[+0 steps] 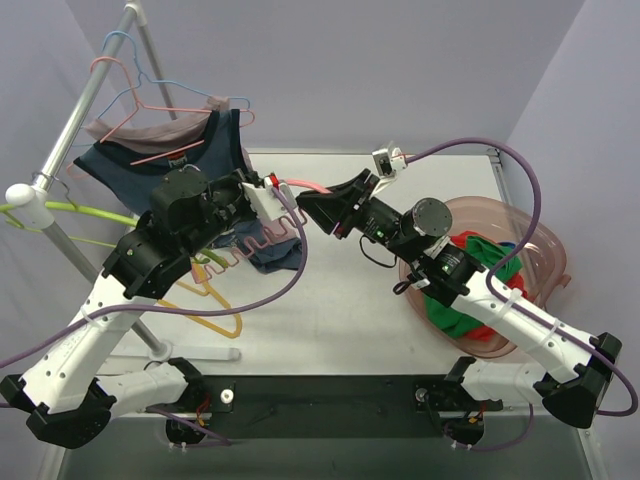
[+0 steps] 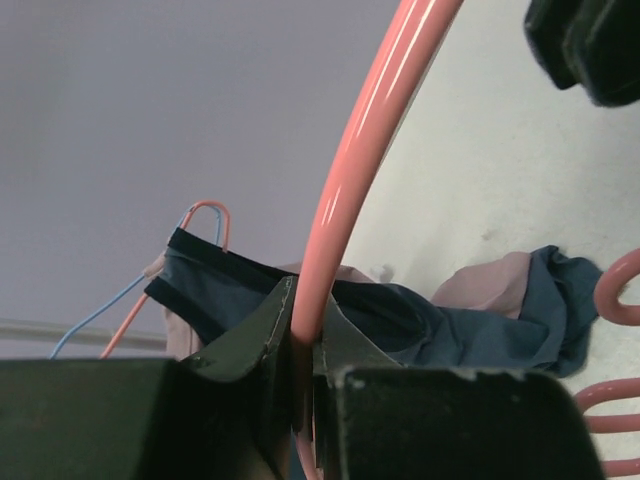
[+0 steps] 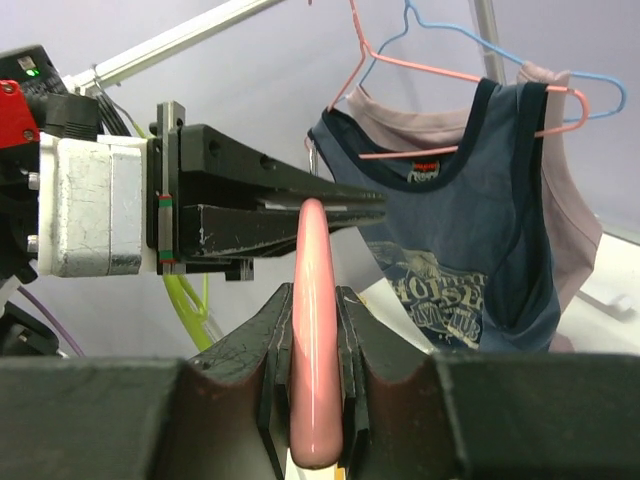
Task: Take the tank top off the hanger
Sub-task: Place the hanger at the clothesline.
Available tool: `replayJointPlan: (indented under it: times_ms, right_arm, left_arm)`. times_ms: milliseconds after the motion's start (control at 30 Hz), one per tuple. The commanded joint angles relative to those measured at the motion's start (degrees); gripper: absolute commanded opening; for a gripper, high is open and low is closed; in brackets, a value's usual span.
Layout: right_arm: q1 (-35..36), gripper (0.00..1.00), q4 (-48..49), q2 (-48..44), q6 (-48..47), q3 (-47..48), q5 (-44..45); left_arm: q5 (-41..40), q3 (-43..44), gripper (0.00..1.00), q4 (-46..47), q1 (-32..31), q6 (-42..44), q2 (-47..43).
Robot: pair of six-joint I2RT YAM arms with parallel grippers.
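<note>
Left fingers: we see them pinching the thick pink plastic hanger.
Right fingers: clamped on that hanger too.
Navy printed tank top: on a thin pink wire hanger, apart from both.

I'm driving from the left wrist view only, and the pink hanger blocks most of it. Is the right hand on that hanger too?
Observer: Yes. The right hand is shut on the end of the pink hanger.
Operator: Where could the top go afterwards?
Observer: A pink basin sits beside the right arm, holding green and red clothes.
Operator: Anything on the left arm's outer side?
Observer: A green hanger is at the rack, left of that arm.
</note>
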Motion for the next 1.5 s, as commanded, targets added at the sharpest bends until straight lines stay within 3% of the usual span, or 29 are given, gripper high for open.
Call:
replayJointPlan:
  times_ms: [0, 300, 433, 533, 933, 1233, 1467]
  right_arm:
    - [1.2, 0.00, -9.2, 0.1, -2.2, -2.5, -6.9]
    - [0.4, 0.08, -14.5, 0.1, -4.6, 0.1, -7.8]
    - [0.3, 0.30, -19.1, -0.5, -5.7, 3.0, -7.1]
    - [-0.2, 0.41, -23.0, -1.5, -6.4, 4.9, -5.5]
    - [-4.5, 0.63, -45.8, -0.2, -14.0, 21.2, -7.6]
    - [-6.7, 0.58, -60.2, 9.0, -18.6, 36.4, -17.5]
    - [-6.7, 0.57, -64.7, 15.9, -21.3, 42.8, -17.1]
  left_arm:
    - [-5.9, -1.3, 0.00, 19.7, -0.6, 7.1, -1.3]
    - [-7.0, -6.4, 0.00, 24.3, -0.9, 26.2, -1.2]
    - [-9.7, -8.7, 0.00, 25.8, -1.5, 33.4, -1.0]
    - [-10.4, -9.4, 0.00, 25.8, -2.0, 36.5, -0.9]
    - [-9.9, -12.5, 0.00, 23.5, -3.1, 39.9, -2.9]
    - [-9.6, -13.2, 0.00, 22.6, -4.6, 40.1, -4.1]
    - [-9.9, -14.5, 0.00, 22.8, -5.2, 40.1, -4.9]
